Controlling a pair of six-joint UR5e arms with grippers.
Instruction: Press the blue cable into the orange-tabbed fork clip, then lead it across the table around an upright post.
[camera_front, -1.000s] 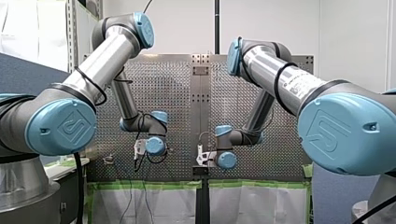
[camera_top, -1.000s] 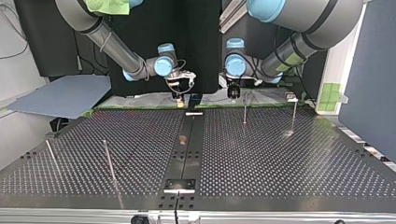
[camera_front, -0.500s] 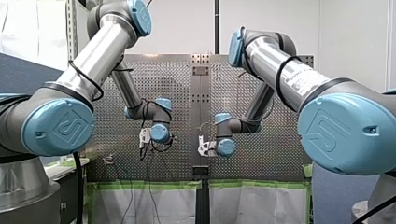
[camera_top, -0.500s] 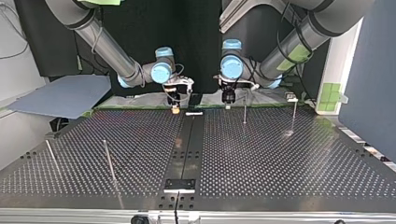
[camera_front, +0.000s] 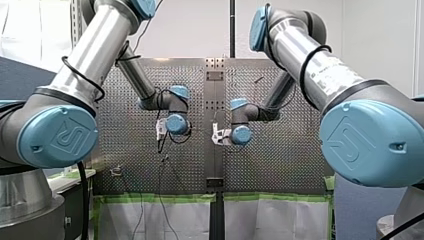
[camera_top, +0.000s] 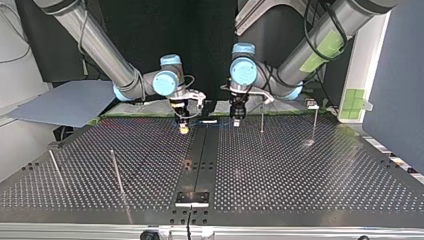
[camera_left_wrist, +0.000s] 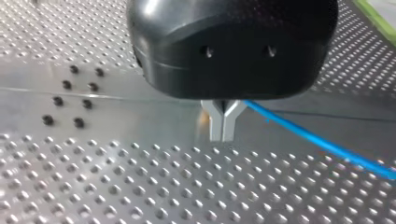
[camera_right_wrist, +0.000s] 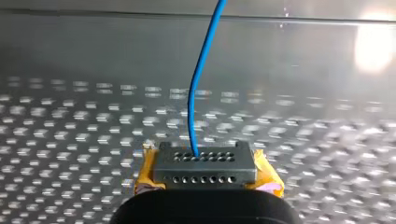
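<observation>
a: where's the cable (camera_left_wrist: 322, 144)?
b: in both hands, low over the table (camera_top: 310, 175), near its far edge in the top view. left gripper (camera_left_wrist: 222, 136), metal fingers pinched together on it. right gripper (camera_right_wrist: 205, 156), yellow pads closed on it too.
a: room?
b: open plate runs to the near edge. posts (camera_top: 262, 119) stand near the left gripper, and others well apart at that view's left.

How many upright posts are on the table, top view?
4, by top view sides: inner right post, outer right post, inner left post, outer left post. Others may be hidden.
</observation>
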